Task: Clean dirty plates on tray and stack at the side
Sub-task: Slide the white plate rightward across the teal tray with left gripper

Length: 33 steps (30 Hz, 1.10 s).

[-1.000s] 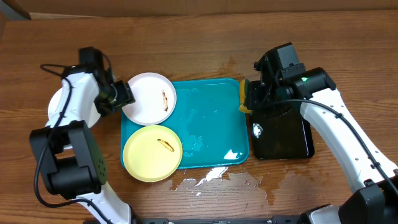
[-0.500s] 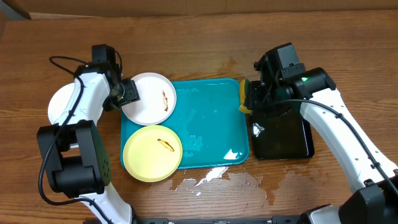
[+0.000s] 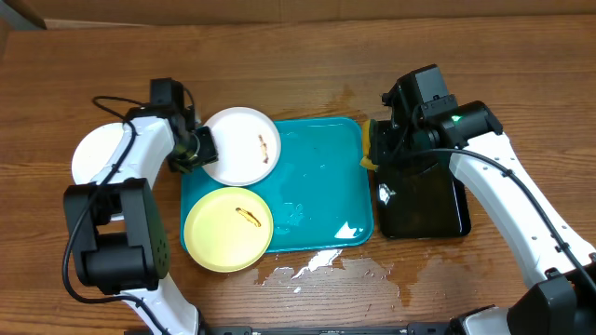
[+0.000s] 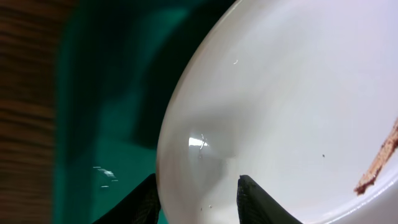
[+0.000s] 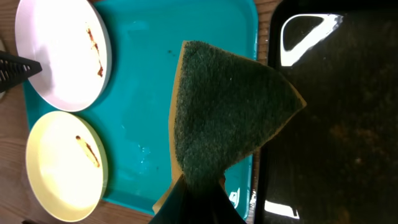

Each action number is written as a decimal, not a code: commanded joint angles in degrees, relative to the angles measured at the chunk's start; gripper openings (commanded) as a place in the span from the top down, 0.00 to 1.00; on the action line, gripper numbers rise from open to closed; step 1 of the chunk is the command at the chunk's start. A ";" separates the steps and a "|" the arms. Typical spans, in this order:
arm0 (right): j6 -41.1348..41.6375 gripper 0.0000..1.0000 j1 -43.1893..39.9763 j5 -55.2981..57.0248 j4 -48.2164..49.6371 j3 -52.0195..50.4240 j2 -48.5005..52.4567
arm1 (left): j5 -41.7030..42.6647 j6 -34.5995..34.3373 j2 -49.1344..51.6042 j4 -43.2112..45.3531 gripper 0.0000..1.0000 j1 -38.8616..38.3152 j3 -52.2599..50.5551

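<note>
The turquoise tray (image 3: pixel 317 186) lies mid-table. A white plate (image 3: pixel 240 146) with a brown smear sits tilted at the tray's far left corner; my left gripper (image 3: pixel 198 147) is closing on its left rim, and the rim shows between the fingers in the left wrist view (image 4: pixel 205 199). A pale yellow plate (image 3: pixel 227 229) with a smear lies on the tray's near left. Another white plate (image 3: pixel 93 154) rests on the table to the left. My right gripper (image 3: pixel 377 149) is shut on a green and yellow sponge (image 5: pixel 227 118) over the tray's right edge.
A black tray (image 3: pixel 421 197) lies right of the turquoise tray, under my right arm. Water is spilled on the wood (image 3: pixel 321 265) in front of the tray. Cardboard edges the back of the table.
My left gripper has moved right with the white plate, sliding it further over the tray. The right arm and sponge have not moved.
</note>
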 commanded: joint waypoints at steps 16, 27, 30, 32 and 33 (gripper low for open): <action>-0.46 0.91 0.22 1.09 -0.76 -0.24 -0.07 | 8.87 0.44 -0.26 -1.25 0.62 -14.58 5.18; -0.42 0.91 0.61 1.05 -0.87 -0.24 -0.07 | -5.51 -2.40 1.14 3.34 0.62 -15.39 7.13; -0.42 0.91 0.59 1.05 -0.79 -0.24 -0.07 | -5.44 -2.43 3.30 4.02 0.63 -16.28 6.27; -0.42 0.91 0.59 1.05 -0.70 -0.24 -0.07 | -4.07 -2.38 4.61 4.15 0.66 -16.81 6.27; -0.42 0.91 0.59 1.05 -0.68 -0.24 -0.07 | -2.51 -2.36 5.29 4.22 0.69 -17.05 6.27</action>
